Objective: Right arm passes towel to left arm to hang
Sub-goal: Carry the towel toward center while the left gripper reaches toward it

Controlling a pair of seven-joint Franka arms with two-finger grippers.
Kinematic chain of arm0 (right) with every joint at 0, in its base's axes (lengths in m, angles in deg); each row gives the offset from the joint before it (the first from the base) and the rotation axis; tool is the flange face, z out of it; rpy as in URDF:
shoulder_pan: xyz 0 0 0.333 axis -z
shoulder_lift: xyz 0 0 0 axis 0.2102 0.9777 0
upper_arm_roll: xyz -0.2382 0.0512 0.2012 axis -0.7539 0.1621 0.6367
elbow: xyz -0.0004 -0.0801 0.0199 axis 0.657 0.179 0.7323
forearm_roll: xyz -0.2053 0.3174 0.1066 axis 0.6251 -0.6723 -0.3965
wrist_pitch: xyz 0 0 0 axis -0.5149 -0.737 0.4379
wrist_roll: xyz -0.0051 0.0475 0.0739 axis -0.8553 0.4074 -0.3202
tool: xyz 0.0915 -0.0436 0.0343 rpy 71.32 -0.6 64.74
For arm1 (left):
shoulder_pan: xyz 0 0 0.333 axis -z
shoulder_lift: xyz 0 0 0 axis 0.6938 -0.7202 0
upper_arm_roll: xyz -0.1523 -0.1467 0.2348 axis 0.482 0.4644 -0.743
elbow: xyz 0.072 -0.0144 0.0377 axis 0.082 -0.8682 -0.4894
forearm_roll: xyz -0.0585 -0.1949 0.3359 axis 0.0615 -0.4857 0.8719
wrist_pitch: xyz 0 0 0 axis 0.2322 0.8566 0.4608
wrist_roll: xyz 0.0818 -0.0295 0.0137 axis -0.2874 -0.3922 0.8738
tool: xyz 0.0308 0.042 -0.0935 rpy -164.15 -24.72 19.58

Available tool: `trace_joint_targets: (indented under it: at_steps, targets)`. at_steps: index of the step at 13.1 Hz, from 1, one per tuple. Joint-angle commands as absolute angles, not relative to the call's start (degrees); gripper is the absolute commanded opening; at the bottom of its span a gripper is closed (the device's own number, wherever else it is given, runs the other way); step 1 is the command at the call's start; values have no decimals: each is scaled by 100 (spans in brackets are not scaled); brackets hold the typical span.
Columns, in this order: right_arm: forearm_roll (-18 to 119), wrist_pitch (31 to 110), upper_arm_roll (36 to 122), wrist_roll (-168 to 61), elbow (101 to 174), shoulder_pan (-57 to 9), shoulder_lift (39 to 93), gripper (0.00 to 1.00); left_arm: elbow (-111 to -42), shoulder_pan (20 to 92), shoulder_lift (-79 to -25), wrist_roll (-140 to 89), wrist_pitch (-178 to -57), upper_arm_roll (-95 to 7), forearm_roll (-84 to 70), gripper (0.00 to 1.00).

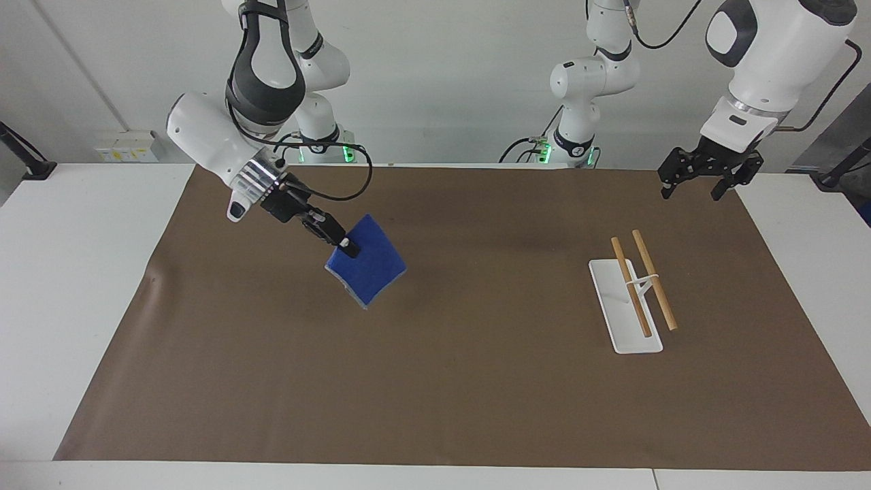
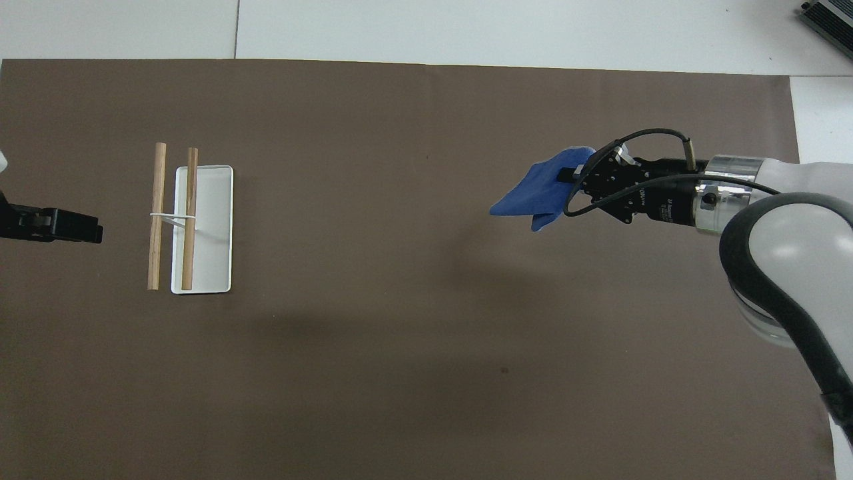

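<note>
The blue towel [image 1: 367, 267] [image 2: 541, 191] hangs in the air by one corner, pinched in my right gripper [image 1: 348, 247] [image 2: 574, 175], which is shut on it and tilted toward the table's middle, over the brown mat at the right arm's end. My left gripper [image 1: 691, 183] [image 2: 92, 233] hangs open and empty above the mat's edge at the left arm's end, beside the rack. The rack [image 1: 643, 279] [image 2: 173, 215] has two wooden bars on a white base.
A brown mat [image 1: 442, 381] [image 2: 400, 367] covers most of the white table. The rack's white base tray [image 1: 616, 320] [image 2: 216, 227] lies on it toward the left arm's end. Both arm bases stand at the table's robot edge.
</note>
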State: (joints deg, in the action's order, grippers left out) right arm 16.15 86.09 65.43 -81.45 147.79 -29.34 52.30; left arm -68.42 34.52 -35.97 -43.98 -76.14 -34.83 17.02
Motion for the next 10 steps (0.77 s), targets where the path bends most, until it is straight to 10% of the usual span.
trace_joint_targets:
  at_steps: [1,10]
  targets:
    - [945,9111,6551,-8450,14744,-3312,5318,0,-6993,3662,-3446,-3216,-7665,-3205,1702,100]
    - [-1324,10079,6560,-8767,14736,-4219,5520,0,-7273,4200,-3437,1797,-9412,-2915,-185,100]
